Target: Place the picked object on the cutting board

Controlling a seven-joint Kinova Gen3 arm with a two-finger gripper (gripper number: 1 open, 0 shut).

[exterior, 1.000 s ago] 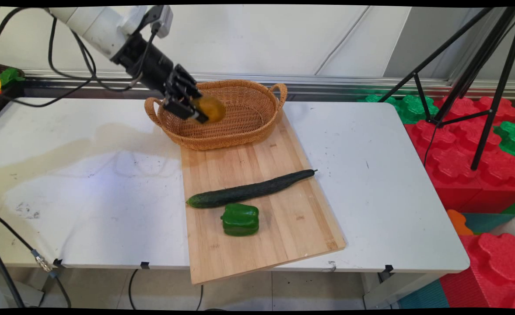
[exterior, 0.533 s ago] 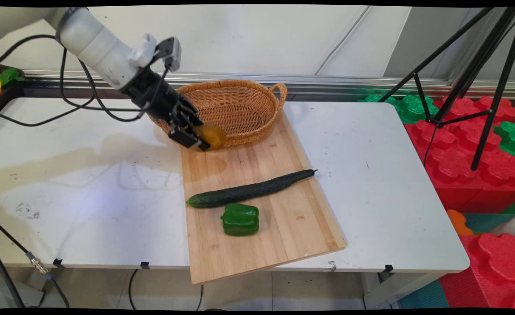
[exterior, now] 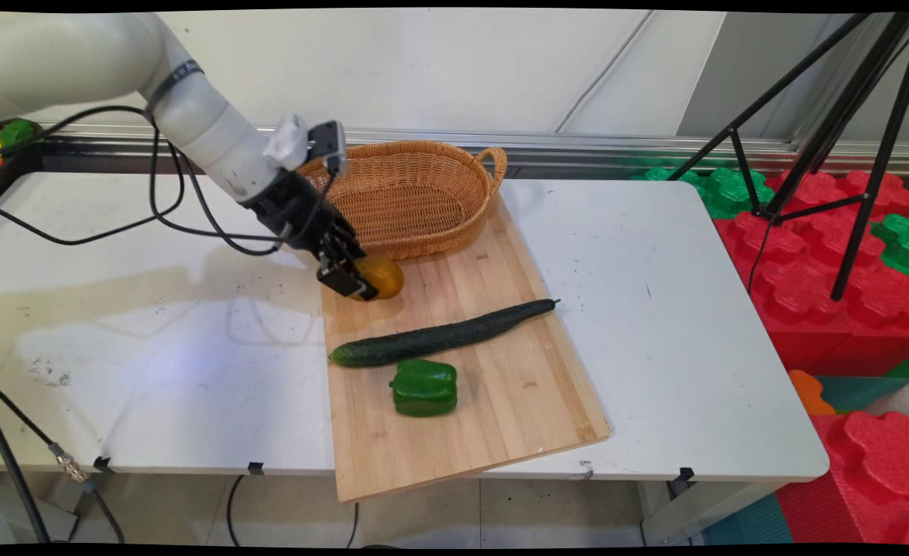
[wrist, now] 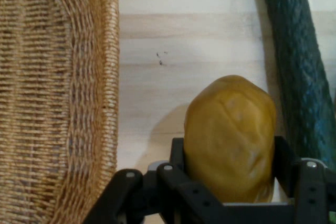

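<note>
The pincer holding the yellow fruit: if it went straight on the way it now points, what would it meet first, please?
Probably the wooden cutting board: the pincer, shut on the yellow fruit, points down at bare wood between the wicker basket and the cucumber. The fruit would touch first; height is unclear.

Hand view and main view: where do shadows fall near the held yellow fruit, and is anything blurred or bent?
Hand view: the yellow fruit, clamped in the gripper, casts a soft shadow leftward onto the cutting board; the picture is sharp. Main view: the arm's broad faint shadow lies on the white table; the picture's edges curve slightly.
</note>
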